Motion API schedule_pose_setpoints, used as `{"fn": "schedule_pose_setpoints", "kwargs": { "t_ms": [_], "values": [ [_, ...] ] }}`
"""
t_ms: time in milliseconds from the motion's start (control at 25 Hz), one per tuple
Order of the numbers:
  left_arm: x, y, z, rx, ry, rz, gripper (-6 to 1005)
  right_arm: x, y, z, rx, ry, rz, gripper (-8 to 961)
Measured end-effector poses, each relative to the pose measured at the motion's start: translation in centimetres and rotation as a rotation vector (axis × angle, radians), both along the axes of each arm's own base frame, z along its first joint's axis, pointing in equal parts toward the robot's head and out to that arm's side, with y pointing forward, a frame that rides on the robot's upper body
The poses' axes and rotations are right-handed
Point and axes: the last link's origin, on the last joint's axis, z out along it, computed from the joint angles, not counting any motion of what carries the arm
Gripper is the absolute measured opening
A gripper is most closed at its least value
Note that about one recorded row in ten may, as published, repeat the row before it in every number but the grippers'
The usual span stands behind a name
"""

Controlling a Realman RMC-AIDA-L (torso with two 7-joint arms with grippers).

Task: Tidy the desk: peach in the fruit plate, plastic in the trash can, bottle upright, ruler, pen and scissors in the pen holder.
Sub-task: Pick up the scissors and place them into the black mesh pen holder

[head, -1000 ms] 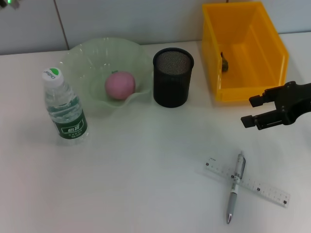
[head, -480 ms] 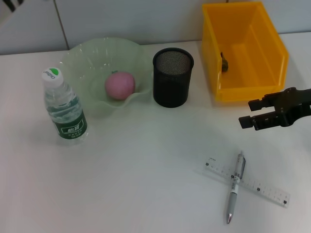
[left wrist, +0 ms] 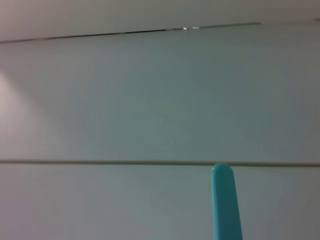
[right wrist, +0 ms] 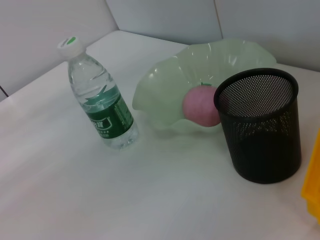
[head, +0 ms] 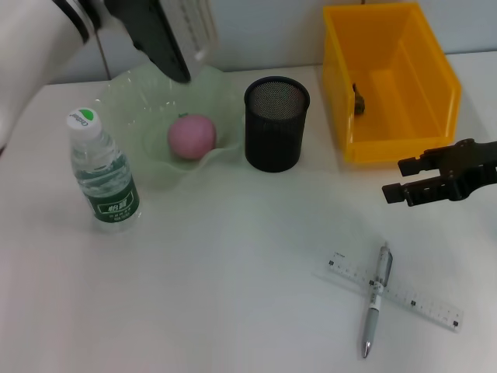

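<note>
Nearest in the head view, at the lower right of the frame, the pen (head: 376, 298) lies across the clear ruler (head: 394, 290), the two forming a cross on the white desk (head: 233, 280). Neither shows in either wrist view. Just above them, at the right edge, the right gripper (head: 394, 179) hovers over the desk with its two black fingers (head: 404, 192) parted and nothing between them.

Farther up, at middle left, the water bottle (head: 102, 170) stands upright with its cap on. Beyond it the pale green fruit plate (head: 124, 97) holds the pink peach (head: 192, 137), and the black mesh pen holder (head: 276, 124) stands just beside the plate's right rim. At the upper right sits the yellow trash can (head: 435, 85), with a small dark scrap lying against its inner wall.

The right wrist view shows the same bottle (right wrist: 99, 102), plate (right wrist: 165, 85), peach (right wrist: 201, 106) and pen holder (right wrist: 261, 130) from the side, with the holder partly covering the peach and only a yellow sliver of the bin at the frame's right edge.

At the upper left of the head view the left arm (head: 147, 27) reaches in over the far rim of the plate, hiding part of it. I cannot tell how the left gripper stands; the left wrist view shows only a plain wall and a teal rounded tip (left wrist: 224, 202) at its bottom edge.
</note>
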Motion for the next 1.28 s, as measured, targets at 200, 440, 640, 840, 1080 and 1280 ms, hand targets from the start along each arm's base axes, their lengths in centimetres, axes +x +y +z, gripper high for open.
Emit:
{"fn": "schedule_pose_setpoints", "kwargs": {
  "t_ms": [200, 440, 640, 840, 1080, 1280],
  "values": [
    [0.0, -0.8, -1.6, 0.118, 0.167, -0.062, 239, 0.1, 0.0, 0.2, 0.005, -0.005, 0.000, 698],
    [1.0, -1.6, -1.7, 0.223, 0.283, -0.134, 239, 0.2, 0.1, 0.4, 0.008, -0.009, 0.004, 697],
    [1.4, -2.0, -2.1, 0.307, 0.388, -0.202, 239, 0.4, 0.1, 0.5, 0.019, -0.016, 0.002, 696],
    [0.7, -2.2, -3.5, 0.361, 0.515, -0.261, 239, 0.8, -0.1, 0.6, 0.029, -0.025, 0.001, 694],
    [-1.2, -2.3, -5.4, 0.417, 0.676, -0.328, 239, 1.3, -0.2, 0.8, 0.048, -0.031, -0.011, 693],
    [-1.7, -2.9, -6.4, 0.476, 0.774, -0.397, 239, 1.3, -0.2, 0.8, 0.057, -0.022, -0.007, 692]
  ]
}}
